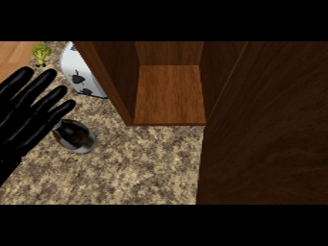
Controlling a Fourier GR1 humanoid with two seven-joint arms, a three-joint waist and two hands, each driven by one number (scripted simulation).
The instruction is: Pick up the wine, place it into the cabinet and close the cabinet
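The wine (76,136) shows as a dark, rounded bottle with a grey rim, standing on the speckled counter (131,168) left of the cabinet. My left hand (14,117) is open at the view's left edge, fingers straight and pointing up. Its fingertips overlap the bottle's upper left side, and I cannot tell whether they touch it. The wooden cabinet (170,93) stands open, showing a bare shelf inside. Its dark door (273,125) is swung out and fills the right side of the view. My right hand does not show.
A white appliance (81,72) stands against the cabinet's left wall, behind the bottle. A small green vegetable (40,54) lies at the far left on the speckled counter.
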